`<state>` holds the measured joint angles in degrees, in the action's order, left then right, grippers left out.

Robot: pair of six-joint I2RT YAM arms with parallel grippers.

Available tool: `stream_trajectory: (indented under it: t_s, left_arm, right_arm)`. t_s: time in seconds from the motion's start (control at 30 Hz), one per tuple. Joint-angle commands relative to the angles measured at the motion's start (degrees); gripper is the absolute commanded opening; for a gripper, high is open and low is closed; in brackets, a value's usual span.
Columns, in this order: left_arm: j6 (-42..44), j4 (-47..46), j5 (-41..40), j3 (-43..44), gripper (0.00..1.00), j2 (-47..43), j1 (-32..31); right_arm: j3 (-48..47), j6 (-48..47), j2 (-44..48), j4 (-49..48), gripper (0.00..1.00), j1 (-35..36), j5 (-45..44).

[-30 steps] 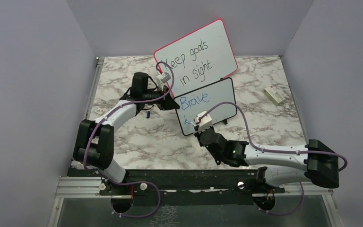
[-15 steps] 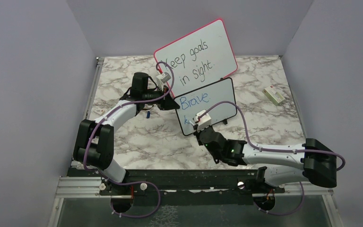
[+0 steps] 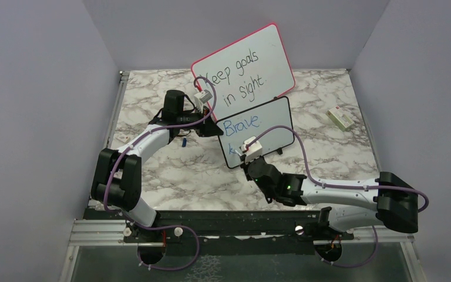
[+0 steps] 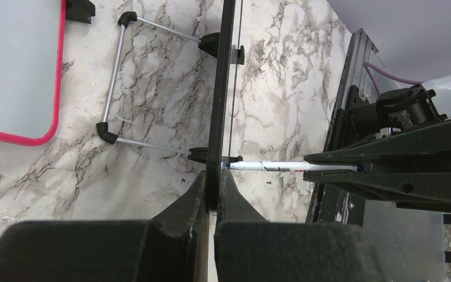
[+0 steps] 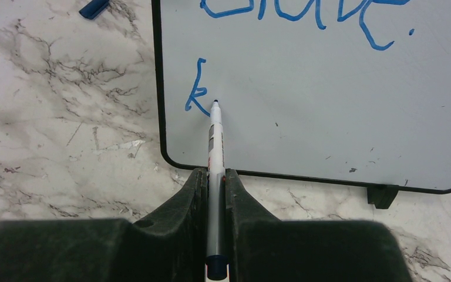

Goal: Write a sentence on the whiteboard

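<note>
The black-framed whiteboard stands tilted on the marble table, and my left gripper is shut on its left edge. In the left wrist view the board's edge runs between the fingers of that gripper. The sentence reads "Brave." in blue, with a "k" below it. My right gripper is shut on a white marker. The marker's blue tip touches the board at the foot of the "k". From the left wrist, the marker meets the board face square on.
A larger pink-framed board with black writing leans behind, on a wire stand. The blue marker cap lies on the table left of the whiteboard. A small white box sits at the right.
The right arm shifted slightly left between one second and half a second ago and has stayed put since. The left arm and the whiteboard have not moved.
</note>
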<state>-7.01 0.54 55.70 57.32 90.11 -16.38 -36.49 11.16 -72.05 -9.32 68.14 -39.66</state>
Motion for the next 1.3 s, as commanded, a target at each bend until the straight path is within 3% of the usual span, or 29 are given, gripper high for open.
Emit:
stream_trajectory:
  t_s: [0.0,1.27]
  left_arm:
    - [1.6,2.4,-1.9,-0.4,0.0,0.3,-0.6]
    - [1.4,2.4,-1.8,-0.2,0.0,0.7,-0.7]
  right_arm:
    - [0.0,0.8,0.5,1.8,0.01,-1.0,-3.2]
    - [-1.6,-2.5,0.0,-3.3,0.01,-1.5,-2.0]
